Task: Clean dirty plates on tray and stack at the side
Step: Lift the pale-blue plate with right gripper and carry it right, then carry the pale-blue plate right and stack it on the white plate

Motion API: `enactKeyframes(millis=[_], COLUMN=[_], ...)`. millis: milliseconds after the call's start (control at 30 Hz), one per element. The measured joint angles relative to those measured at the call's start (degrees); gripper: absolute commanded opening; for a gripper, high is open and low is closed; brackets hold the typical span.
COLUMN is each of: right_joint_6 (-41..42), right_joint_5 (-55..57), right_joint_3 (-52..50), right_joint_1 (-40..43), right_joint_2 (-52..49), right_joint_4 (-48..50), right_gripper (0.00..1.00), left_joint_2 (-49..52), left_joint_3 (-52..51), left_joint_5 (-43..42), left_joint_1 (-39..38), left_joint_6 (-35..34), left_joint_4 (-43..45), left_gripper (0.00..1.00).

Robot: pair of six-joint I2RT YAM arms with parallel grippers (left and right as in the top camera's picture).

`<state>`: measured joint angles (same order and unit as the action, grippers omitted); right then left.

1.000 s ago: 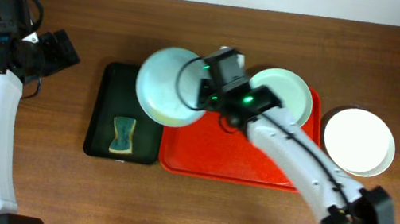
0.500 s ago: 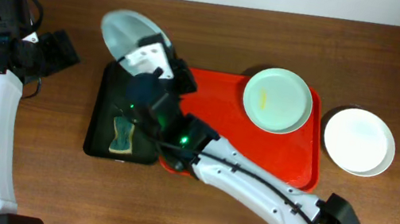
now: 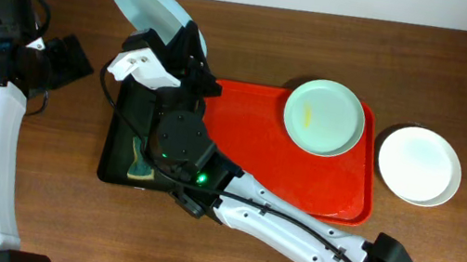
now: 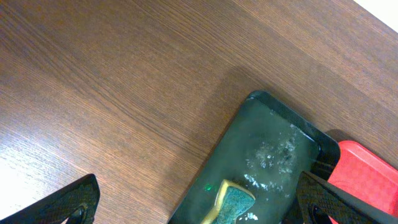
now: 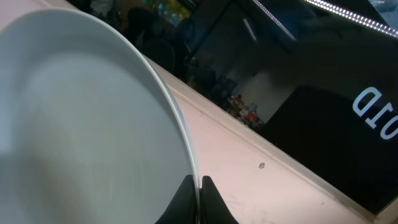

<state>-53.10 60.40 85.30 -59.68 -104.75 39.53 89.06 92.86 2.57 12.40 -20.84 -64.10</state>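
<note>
My right gripper is shut on the rim of a pale blue-green plate and holds it tilted, high above the dark green tray's far end; the plate fills the left of the right wrist view. A second pale blue-green plate with a yellowish smear lies on the red tray at its far right corner. A white plate rests on the table right of the red tray. My left gripper is open and empty, above the table left of the dark green tray.
A dark green tray lies left of the red tray, with a green and yellow sponge on it; both show in the left wrist view, sponge. The right arm crosses the front of both trays.
My right gripper has carried the pale blue-green plate from the red tray's left edge leftward and up, tilting it on edge. The left arm has not moved.
</note>
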Motion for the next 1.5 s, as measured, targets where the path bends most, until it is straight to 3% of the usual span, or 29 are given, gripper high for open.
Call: enactKeyframes(millis=[467,667,733,800,833,900,1033,1167,1300,1500], right_joint_6=[-0.63,9.31,16.63,30.01,35.74,50.21,68.72,77.29,80.13,81.79], right_joint_5=[0.0,3.39,5.51,6.47,4.46,-4.48,-20.33,-33.42,-41.79,-51.6], right_joint_3=[0.0,0.0,0.24,0.17,0.09,-0.28,-0.63,-0.61,-0.61,-0.07], right_joint_1=[0.0,0.37,1.01,1.79,2.75,4.59,10.49,19.78,28.98,52.19], right_joint_2=[0.0,0.0,0.28,0.28,0.11,0.11,-0.52,0.42,5.2,12.92], right_joint_4=[7.26,5.95,-3.76,-16.22,-30.14,-47.1,-56.59,-59.91,-66.66,-82.97], right_gripper=[0.04,0.04,0.04,0.04,0.04,0.04,0.04,0.04,0.04,0.04], left_joint_2=[0.0,0.0,0.0,0.0,0.0,0.0,0.0,0.0,0.0,0.0], left_joint_3=[0.0,0.0,0.0,0.0,0.0,-0.02,-0.02,-0.02,-0.02,-0.02], left_joint_5=[0.0,0.0,0.02,0.02,0.0,-0.04,0.0,0.0,-0.02,0.0], left_joint_1=[0.0,0.0,0.0,0.0,0.0,0.0,0.0,0.0,0.0,0.0], left_joint_6=[0.0,0.0,0.0,0.0,-0.02,0.0,0.0,0.0,0.0,0.0], left_joint_4=[0.0,0.0,0.02,0.02,0.0,-0.02,0.0,0.0,0.0,0.0], left_gripper=[0.99,0.99,0.99,0.99,0.99,0.99,0.99,0.99,0.99,0.99])
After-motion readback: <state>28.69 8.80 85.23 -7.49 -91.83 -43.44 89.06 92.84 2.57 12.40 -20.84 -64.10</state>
